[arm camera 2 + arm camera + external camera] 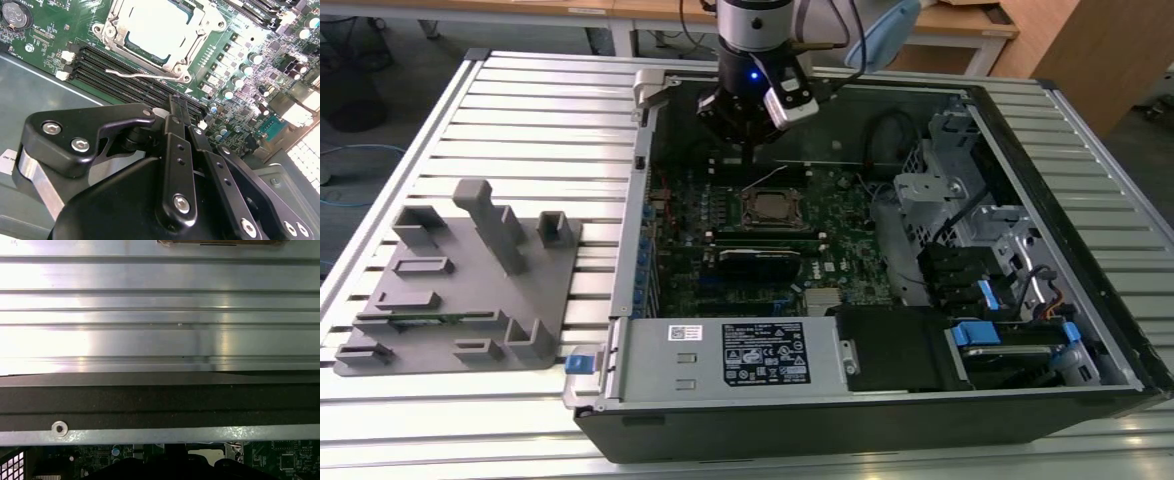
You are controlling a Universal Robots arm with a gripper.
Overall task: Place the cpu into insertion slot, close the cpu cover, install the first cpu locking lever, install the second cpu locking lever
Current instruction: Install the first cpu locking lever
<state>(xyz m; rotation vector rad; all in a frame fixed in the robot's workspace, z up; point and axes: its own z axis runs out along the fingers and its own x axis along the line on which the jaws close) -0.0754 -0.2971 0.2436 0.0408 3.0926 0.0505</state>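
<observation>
The cpu [157, 27] sits already in the insertion slot [770, 208], near the middle of the green board [45, 45] inside the open computer case [1067, 200] on the slatted counter [520, 110]. The cpu cover [200, 25] lies flat over it, and its metal frame goes around the grey top. In the second wrist view one locking lever [145, 76], a thin silver wire, runs beside the socket edge with its free end out over the long black memory slots [110, 62]. In the exterior view it seems to stand up a little on the far side of the socket, so it is probably not hooked.

The claw [175, 102] hangs just on the far side of the socket, above the lever. It is clenched, the two fingers pressed together with nothing between them.

The step in hand looks like the first lever. To do it well, the closed tip should meet the wire near its free end and not at the hinge. It should press down and a little sideways so that the wire goes under its catch. It should keep away from the memory slots and the small capacitors [227, 92] just beside. A hard push could bend the wire or let the tip slip off.
</observation>
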